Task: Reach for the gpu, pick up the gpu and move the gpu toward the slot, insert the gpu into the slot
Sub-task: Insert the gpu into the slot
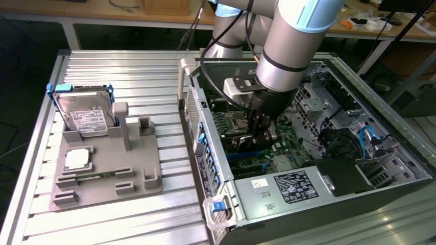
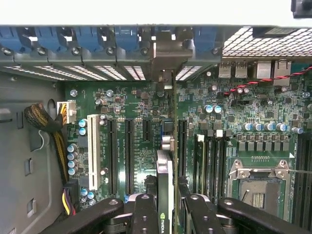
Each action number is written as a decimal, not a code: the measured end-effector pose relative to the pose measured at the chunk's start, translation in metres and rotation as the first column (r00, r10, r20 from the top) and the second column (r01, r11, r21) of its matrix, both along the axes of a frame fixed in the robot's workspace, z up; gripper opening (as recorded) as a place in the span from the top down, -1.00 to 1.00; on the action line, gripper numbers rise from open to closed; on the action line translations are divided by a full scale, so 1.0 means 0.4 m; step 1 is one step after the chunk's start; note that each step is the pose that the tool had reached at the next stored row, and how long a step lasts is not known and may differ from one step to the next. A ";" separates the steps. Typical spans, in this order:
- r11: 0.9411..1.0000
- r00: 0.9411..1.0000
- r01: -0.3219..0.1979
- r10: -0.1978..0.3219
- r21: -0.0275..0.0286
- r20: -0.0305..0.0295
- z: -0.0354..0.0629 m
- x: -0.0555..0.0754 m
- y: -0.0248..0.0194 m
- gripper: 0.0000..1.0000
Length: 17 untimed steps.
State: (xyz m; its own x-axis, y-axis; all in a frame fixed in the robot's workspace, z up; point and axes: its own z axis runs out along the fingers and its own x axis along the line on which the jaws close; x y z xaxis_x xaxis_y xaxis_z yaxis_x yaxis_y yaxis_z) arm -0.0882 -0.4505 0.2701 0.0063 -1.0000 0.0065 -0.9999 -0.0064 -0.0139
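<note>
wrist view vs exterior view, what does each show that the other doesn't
Wrist view: the gpu edge-on between the fingers of the gripper, its bracket at the rear opening of the case, a white connector strip and the processor socket. Exterior view: the hard drive and processor chip on the grey fixture outside the case, plus the arm. Shared: the gripper low inside the open case over the green motherboard.
</note>
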 end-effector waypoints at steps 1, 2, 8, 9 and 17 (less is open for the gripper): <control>1.000 1.000 0.000 0.000 0.001 -0.001 0.000 0.000 0.000 0.47; 1.000 1.000 0.000 0.000 0.001 -0.001 0.000 -0.001 0.000 0.47; 1.000 1.000 0.000 0.000 0.003 -0.003 -0.002 -0.002 0.000 0.47; 1.000 1.000 0.000 0.000 0.003 -0.003 -0.003 -0.002 0.000 0.47; 1.000 1.000 0.000 0.000 0.004 -0.004 -0.013 -0.003 0.000 0.47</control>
